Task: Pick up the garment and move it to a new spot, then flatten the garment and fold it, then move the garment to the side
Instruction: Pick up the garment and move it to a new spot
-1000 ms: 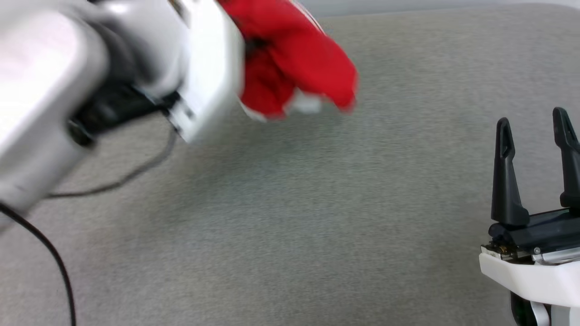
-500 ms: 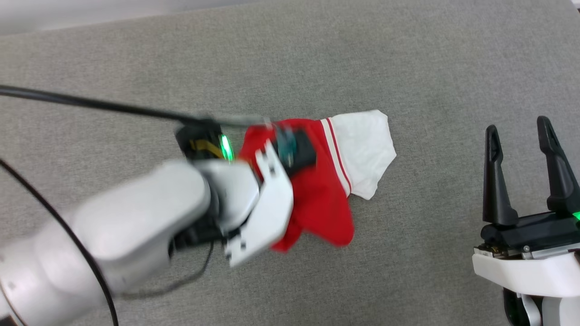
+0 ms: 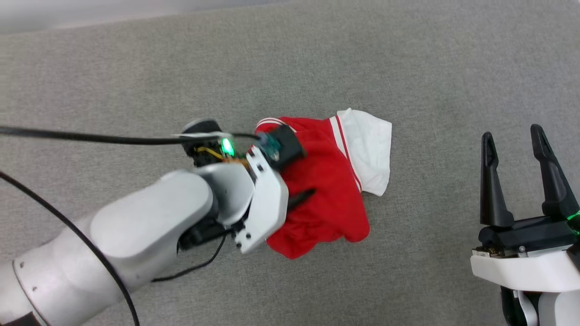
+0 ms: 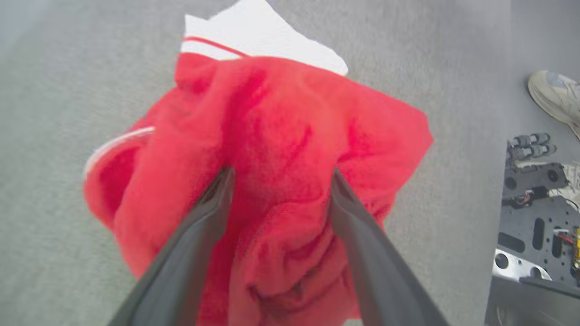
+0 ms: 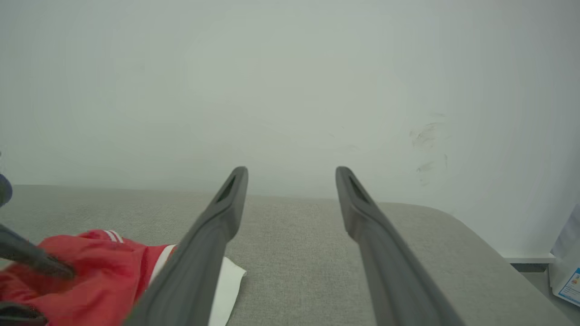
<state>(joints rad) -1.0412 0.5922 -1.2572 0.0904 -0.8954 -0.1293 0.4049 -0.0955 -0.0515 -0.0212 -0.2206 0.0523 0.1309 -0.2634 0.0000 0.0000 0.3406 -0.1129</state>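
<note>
Carried in the air a second ago, the garment (image 3: 326, 199) has since come down onto the grey cloth surface (image 3: 408, 68) and now lies there in a loose heap, its hem spread wider than half a second ago.

Nearest the robot, the right gripper (image 3: 512, 132) stands well apart to the garment's right, its two dark fingers pointing up the head view and set wide with nothing between them. The pale left forearm (image 3: 149, 226) reaches in from the garment's near left, with a black cable (image 3: 90, 137) running off to the left behind it and a green light (image 3: 225, 146) lit on the wrist.

The left gripper (image 4: 281, 174) sits over the garment's left part. In the left wrist view its fingers are parted, their tips against the red cloth, which bulges up between them; they do not pinch it.

On the garment's far right side a white sleeve (image 3: 371, 154) lies flat, joined to the red by striped trim (image 3: 344, 149). No lettering shows.

Beyond the garment the grey surface runs to a pale wall (image 5: 290, 90). A pale shoe (image 4: 553, 93) shows at the right edge of the left wrist view.
</note>
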